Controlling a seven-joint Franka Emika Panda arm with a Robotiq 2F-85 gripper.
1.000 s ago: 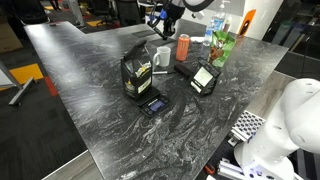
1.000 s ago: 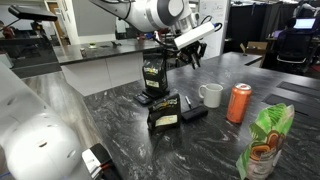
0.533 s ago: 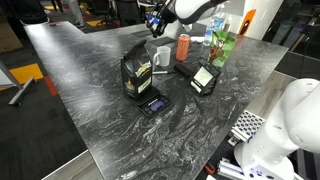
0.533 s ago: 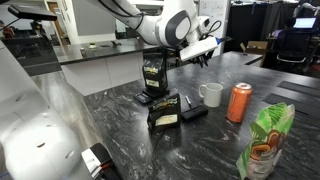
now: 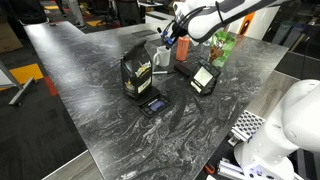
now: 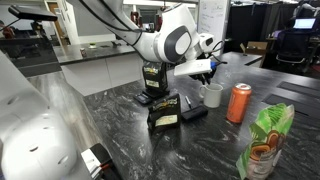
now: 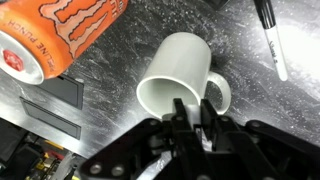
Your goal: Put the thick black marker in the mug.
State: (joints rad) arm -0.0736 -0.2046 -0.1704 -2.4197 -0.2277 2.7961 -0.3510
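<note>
Gripper [image 7: 191, 108] pinched narrowly on thick black marker [image 7: 191, 122], its long axis roughly upright just above mug [image 7: 178, 72] rim; the wrist view shows thin pen [image 7: 270, 38] beyond the mug's handle.

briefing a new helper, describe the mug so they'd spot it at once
On the dark marbled table, find the orange can; the mug stands just beside it. It is the only plain white cup there, with a side handle.

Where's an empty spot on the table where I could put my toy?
The big bare stretch of table between the black bag and the far corner, and the near end in front of the small black gadget. It is crowded around the mug, can and green bag.
</note>
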